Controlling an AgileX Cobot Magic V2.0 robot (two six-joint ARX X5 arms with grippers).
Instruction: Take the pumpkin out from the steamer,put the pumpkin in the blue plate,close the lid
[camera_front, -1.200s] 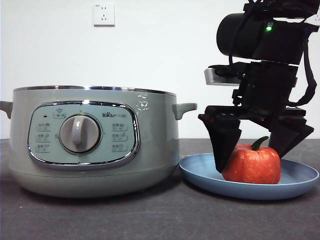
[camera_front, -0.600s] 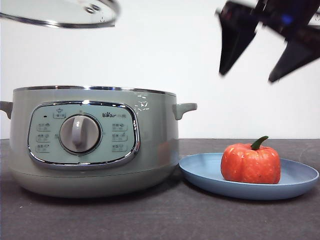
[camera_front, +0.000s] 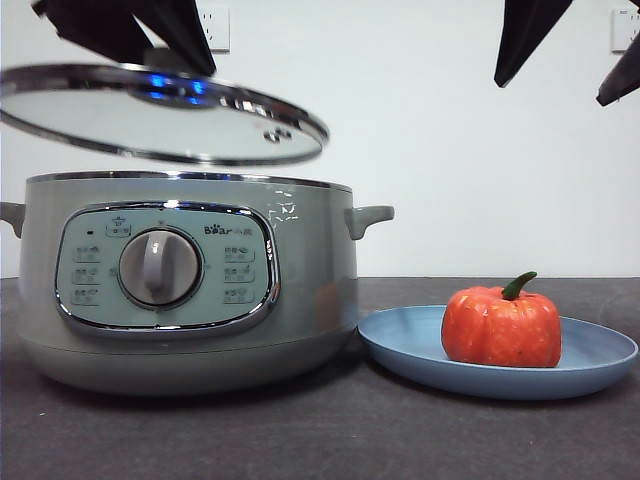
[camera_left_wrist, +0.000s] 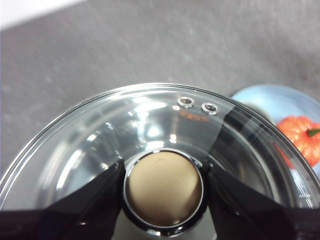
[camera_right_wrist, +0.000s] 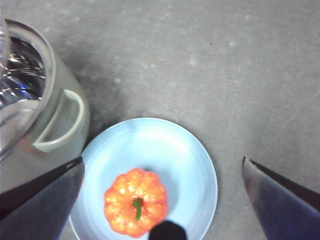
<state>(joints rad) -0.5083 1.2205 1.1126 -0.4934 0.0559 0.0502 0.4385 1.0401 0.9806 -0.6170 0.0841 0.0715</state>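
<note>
Pumpkin (camera_front: 501, 325): sitting upright in the blue plate (camera_front: 410, 355), beside the steamer (camera_front: 310, 290) on the counter (camera_front: 300, 430); removal and placing judged done.
Lid (camera_front: 150, 125): hanging tilted just above the steamer's rim, not touching it; closing is what is left.
Left claw (camera_left_wrist: 162, 200): clenching the lid's knob (camera_left_wrist: 162, 187) from both sides, carrying the lid over the steamer.
Right claw (camera_right_wrist: 162, 200): hanging released, jaws spread wide, high above the plate beside the steamer, gripping nothing.
Steamer: standing open, its inside partly visible in the right wrist view.
</note>
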